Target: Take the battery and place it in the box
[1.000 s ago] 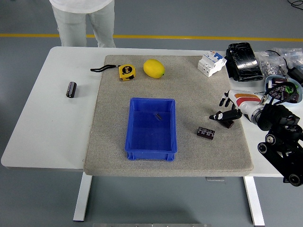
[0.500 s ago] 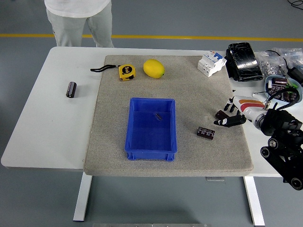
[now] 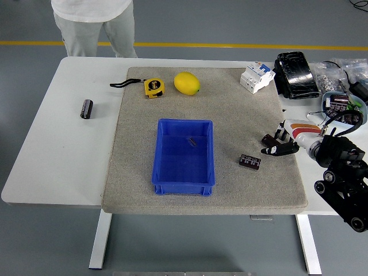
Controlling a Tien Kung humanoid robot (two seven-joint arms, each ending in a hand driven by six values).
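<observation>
A small black cylinder lies on the bare white table at the left, beyond the mat's left edge. The blue box (image 3: 184, 183) stands open in the middle of the grey mat (image 3: 230, 115), with one small dark item inside. My right hand (image 3: 280, 144) rests low at the mat's right edge, right at the battery. Its fingers are loosely extended and hold nothing. The battery, a small brown piece (image 3: 268, 140), lies at its fingertips. My left hand is out of view.
A black ribbed part (image 3: 249, 161) lies left of my hand. A yellow tape measure (image 3: 153, 87), a lemon (image 3: 187, 83) and a white breaker (image 3: 256, 76) lie along the mat's far edge. Clutter (image 3: 296, 75) fills the table's right end. A person (image 3: 95, 23) stands at the far left.
My right hand has drawn back a little to the right and settled lower. The battery now lies on the mat at its fingertips. The person shifted slightly left.
</observation>
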